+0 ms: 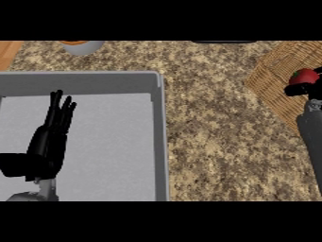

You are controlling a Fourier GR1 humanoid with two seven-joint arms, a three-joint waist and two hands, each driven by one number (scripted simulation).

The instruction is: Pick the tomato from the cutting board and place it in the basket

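Right hand (pixel 315 88) is gripping the tomato (pixel 304 76) over the basket (pixel 282 64), upper right; release is due next. Left hand (pixel 48 142) is resting open, lower left.

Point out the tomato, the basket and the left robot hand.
tomato (pixel 305 75), head view: on its red skin.
basket (pixel 278 75), head view: on its woven wall, left of the tomato.
left robot hand (pixel 46 146), head view: on its palm, over the grey open box.

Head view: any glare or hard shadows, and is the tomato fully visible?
Head view: even light, no glare, no hard shadows on the counter; the tomato is partly hidden by the right hand over the basket; left hand shows whole over the grey open box.
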